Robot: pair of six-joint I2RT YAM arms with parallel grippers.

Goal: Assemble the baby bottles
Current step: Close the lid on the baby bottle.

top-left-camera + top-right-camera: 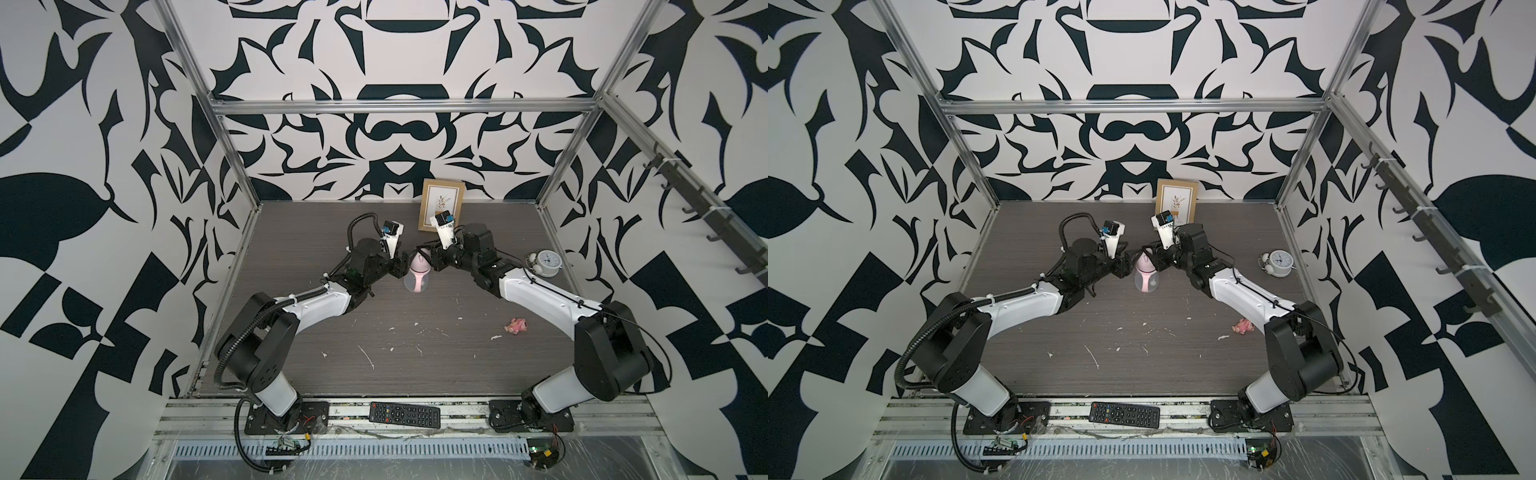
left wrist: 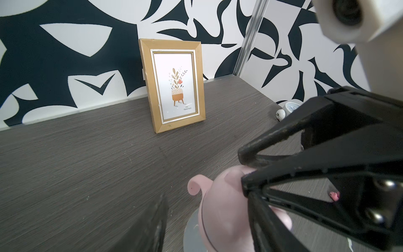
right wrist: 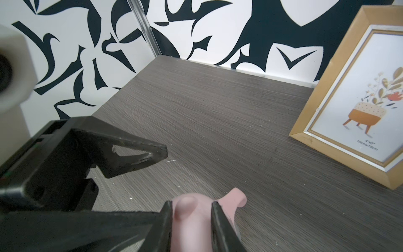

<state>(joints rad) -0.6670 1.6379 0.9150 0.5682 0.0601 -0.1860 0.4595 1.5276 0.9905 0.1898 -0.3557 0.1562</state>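
the bottle (image 1: 414, 286) stands upright mid-counter (image 1: 374, 332), between the two arms, with the pink domed cap (image 3: 189, 210) on top. the right end effector (image 3: 192, 205) is clamped on that cap, one finger touching each side. the left end effector (image 1: 400, 272) is open at the bottle's side, lower down, and reads as not yet bracing the body (only one of its fingers shows clearly, so the contact itself is a judgement). the step in hand looks like the last one: seating the cap. next the cap likely needs a straight push down, or a small twist, while the left holds the bottle steady so it doesn't tip; letting go comes after that.
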